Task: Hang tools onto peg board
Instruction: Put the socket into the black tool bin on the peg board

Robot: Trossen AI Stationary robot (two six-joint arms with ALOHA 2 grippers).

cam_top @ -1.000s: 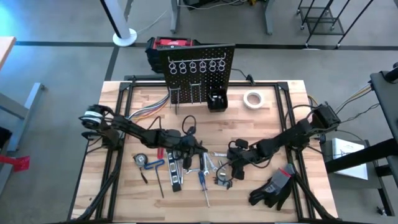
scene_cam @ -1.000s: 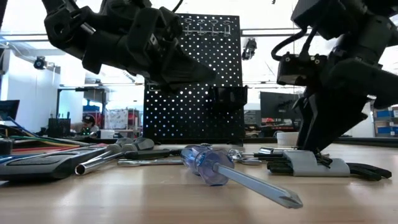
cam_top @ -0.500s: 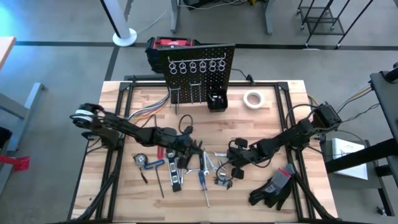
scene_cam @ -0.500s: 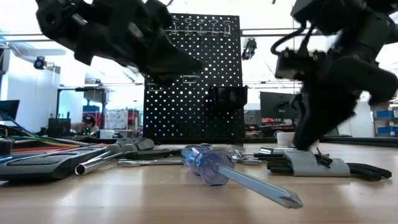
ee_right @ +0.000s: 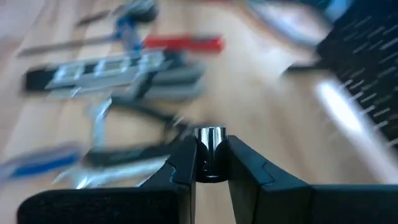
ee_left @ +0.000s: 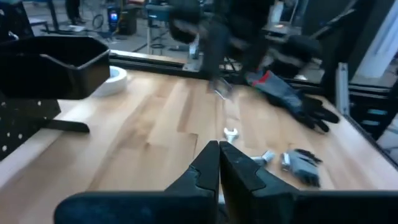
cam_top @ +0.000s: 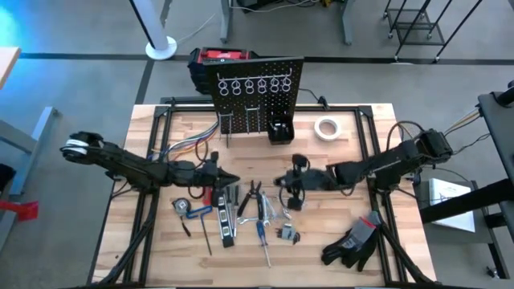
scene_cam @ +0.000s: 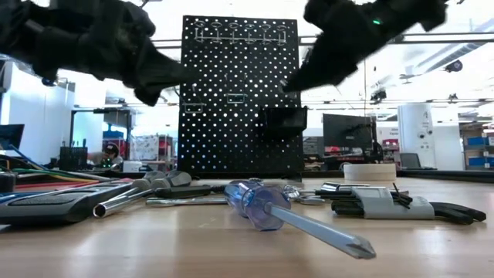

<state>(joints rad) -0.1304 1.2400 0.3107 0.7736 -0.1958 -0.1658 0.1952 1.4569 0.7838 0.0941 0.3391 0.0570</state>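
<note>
A small silver tool (ee_right: 210,152) sits pinched in the right gripper's (cam_top: 294,181) jaws, lifted above the surface. The peg board (cam_top: 257,92) stands beyond it at the far edge, about equally far from both grippers. The left gripper (cam_top: 227,178) hovers with its jaws closed, holding nothing.

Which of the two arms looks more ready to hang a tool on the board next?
The right one. Its gripper is already shut on a silver tool, lifted above the table not far from the peg board. The left gripper is shut on nothing.
</note>
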